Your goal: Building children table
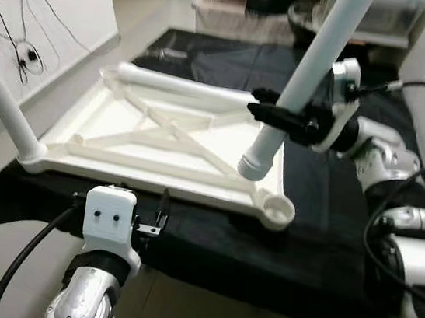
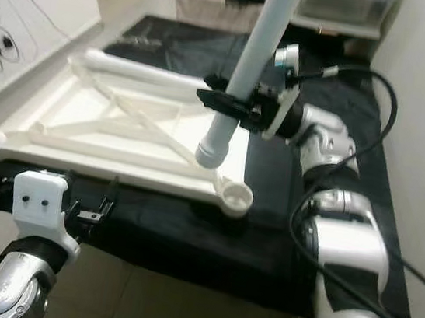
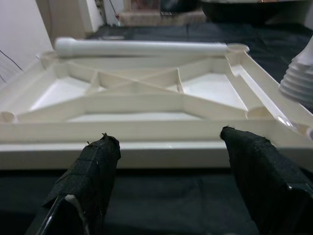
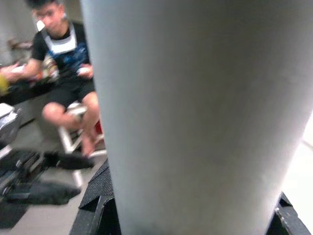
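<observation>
Table top point(image 1: 107, 125) lies upside down on black cloth point(image 1: 209, 245); my right gripper point(image 1: 292, 121) clamps a white leg point(image 1: 305, 77) above the empty corner socket point(image 1: 278, 209), left gripper point(image 3: 166, 161) open nearby; tilt could jam the thread

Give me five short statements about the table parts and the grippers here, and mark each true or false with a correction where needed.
1. The right gripper holds a white leg above the tabletop. True.
2. The tabletop lies underside up on a black cloth. True.
3. The left gripper is clamped on the tabletop's near edge. False: its fingers are open, short of the edge.
4. The corner socket nearest the held leg already has a leg in it. False: it is empty.
5. Another leg lies along the far edge. True.
</observation>
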{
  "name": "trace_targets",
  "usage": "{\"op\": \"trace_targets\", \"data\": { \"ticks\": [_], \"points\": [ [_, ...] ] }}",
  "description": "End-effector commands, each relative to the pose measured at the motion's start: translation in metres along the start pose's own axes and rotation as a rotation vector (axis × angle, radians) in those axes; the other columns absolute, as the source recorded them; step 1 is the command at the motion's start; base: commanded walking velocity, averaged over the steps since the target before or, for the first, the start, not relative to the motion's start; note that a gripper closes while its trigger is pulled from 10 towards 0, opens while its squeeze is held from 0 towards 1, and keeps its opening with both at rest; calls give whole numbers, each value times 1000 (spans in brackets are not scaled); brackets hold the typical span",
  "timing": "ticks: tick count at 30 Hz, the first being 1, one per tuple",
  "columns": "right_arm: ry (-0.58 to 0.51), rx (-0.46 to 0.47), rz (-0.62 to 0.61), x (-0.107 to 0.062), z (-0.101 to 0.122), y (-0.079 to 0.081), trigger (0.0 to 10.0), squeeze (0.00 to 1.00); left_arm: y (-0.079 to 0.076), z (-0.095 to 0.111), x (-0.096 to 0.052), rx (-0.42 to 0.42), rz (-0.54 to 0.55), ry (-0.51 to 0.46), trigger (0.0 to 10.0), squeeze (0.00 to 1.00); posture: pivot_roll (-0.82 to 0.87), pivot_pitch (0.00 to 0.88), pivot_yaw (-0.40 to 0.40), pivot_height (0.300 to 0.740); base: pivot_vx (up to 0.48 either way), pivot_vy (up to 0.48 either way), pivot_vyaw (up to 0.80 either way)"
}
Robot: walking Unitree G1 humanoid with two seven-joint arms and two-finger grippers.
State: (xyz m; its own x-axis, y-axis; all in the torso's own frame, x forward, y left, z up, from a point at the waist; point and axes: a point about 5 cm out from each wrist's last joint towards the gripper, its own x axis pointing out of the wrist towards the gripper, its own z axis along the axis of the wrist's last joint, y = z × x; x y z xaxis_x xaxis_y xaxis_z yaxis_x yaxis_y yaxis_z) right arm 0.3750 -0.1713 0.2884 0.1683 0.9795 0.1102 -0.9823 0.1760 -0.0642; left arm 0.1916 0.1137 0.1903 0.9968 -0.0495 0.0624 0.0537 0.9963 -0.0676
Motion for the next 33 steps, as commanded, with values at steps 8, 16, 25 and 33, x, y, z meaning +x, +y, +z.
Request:
{"op": "trace_targets", "data": {
  "ticks": [8,16,25,33],
  "points": [
    [67,-2,4,-12,-11,1,10000,0,-1,0,-2,13,-17,30,10000,0,79,218,58,740,0,0,0],
    [48,27,-7,-27,-12,2,10000,0,-4,-1,-1,32,-38,25,10000,0,79,205,67,740,0,0,-499],
    [43,-13,-4,-29,-10,3,10000,0,-5,-2,1,43,-43,28,10000,0,73,190,65,740,0,0,0],
    [106,-48,18,-26,-20,6,10000,0,-5,0,3,44,-43,19,10000,0,69,191,59,740,0,0,0]
  ]
}}
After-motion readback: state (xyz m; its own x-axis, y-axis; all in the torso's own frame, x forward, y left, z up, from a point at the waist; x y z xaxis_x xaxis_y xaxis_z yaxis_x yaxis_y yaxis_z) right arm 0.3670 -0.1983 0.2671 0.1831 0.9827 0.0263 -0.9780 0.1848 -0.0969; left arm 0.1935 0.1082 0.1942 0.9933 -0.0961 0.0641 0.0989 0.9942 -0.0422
